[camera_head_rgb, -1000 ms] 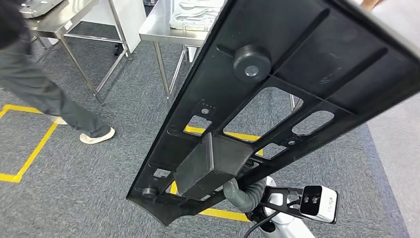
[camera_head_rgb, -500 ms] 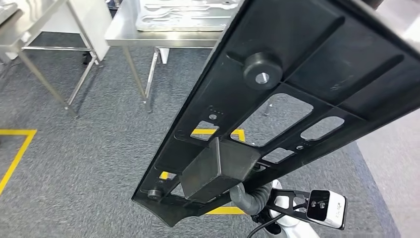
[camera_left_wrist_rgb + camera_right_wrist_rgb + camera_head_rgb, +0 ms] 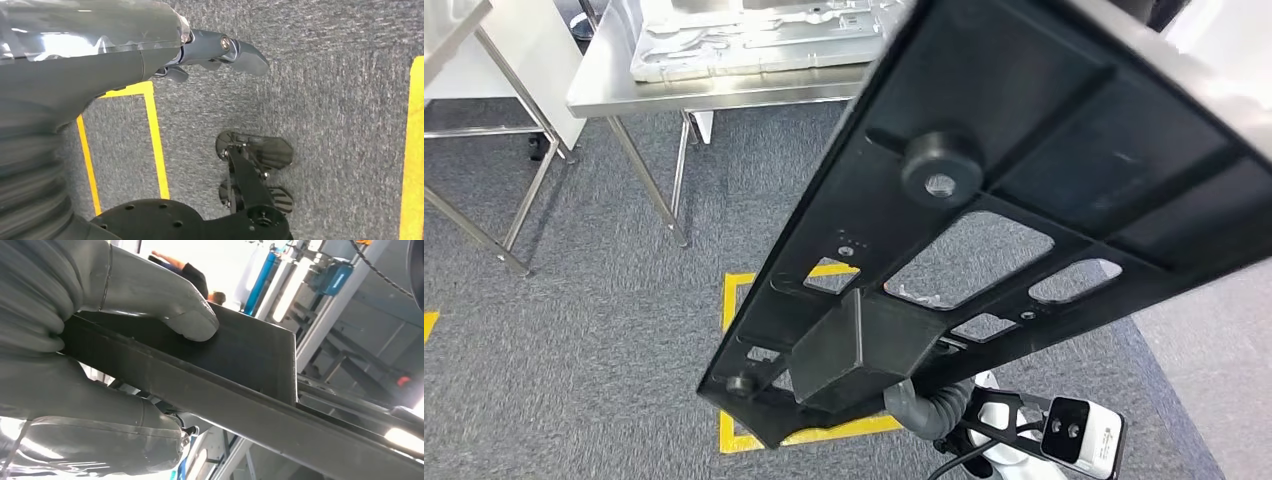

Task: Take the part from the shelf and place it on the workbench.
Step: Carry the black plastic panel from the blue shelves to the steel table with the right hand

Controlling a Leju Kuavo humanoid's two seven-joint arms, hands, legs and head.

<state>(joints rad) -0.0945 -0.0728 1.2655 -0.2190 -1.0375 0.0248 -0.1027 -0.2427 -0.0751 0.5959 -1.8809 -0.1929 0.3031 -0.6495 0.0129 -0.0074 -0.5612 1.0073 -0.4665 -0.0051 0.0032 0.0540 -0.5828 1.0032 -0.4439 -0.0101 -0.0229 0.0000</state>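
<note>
A long black part (image 3: 1024, 150), a flat frame with cut-outs, a round boss and a box-shaped block, is held up slantwise close in front of my head. My right hand (image 3: 921, 404) grips it from below at its near end, mostly hidden by the block. In the right wrist view the thick thumb (image 3: 170, 310) presses on the part (image 3: 250, 357) while the fingers clamp its edge. The steel workbench (image 3: 624, 98) stands ahead at the upper left. My left hand (image 3: 210, 50) hangs over the carpet with nothing in it.
Pale metal panels (image 3: 754, 45) lie on the workbench. Its thin steel legs (image 3: 649, 180) reach the grey carpet. A second table's legs (image 3: 484, 215) are at the far left. A yellow taped square (image 3: 729, 330) marks the floor under the part.
The whole picture has shifted: the camera has turned and moved, bringing the workbench nearer and more of the yellow square into view. A person walking at the left has left the view. The part stays held.
</note>
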